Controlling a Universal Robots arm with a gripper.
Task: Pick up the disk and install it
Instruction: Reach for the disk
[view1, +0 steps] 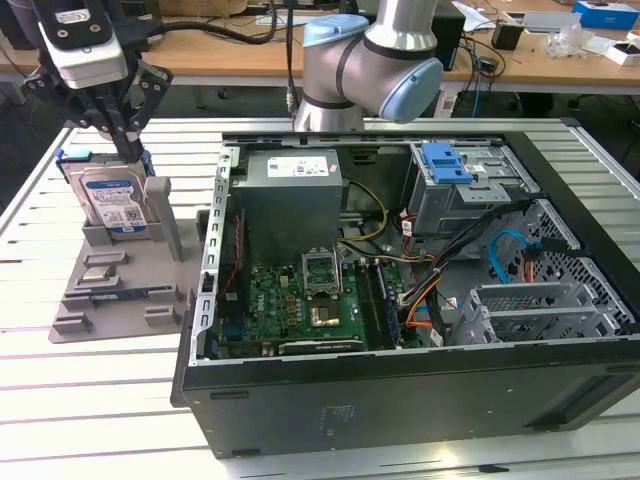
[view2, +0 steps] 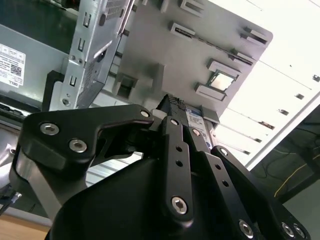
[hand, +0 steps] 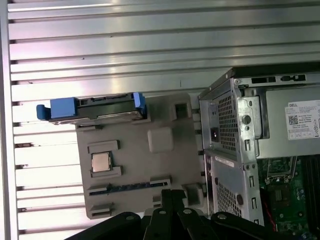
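**One disk racked, tool overhead**

One disk stands on edge in one grey holder tray on the slatted worktop, at the exterior view's left of one open computer case. Its label faces the exterior camera, and its top edge runs across the tray's end. One tool hovers above, fingers together, empty.

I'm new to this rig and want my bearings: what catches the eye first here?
The open computer case dominates the exterior view, its green motherboard exposed. At that view's left, the disk stands upright in a grey fixture, with the gripper close over its top edge.
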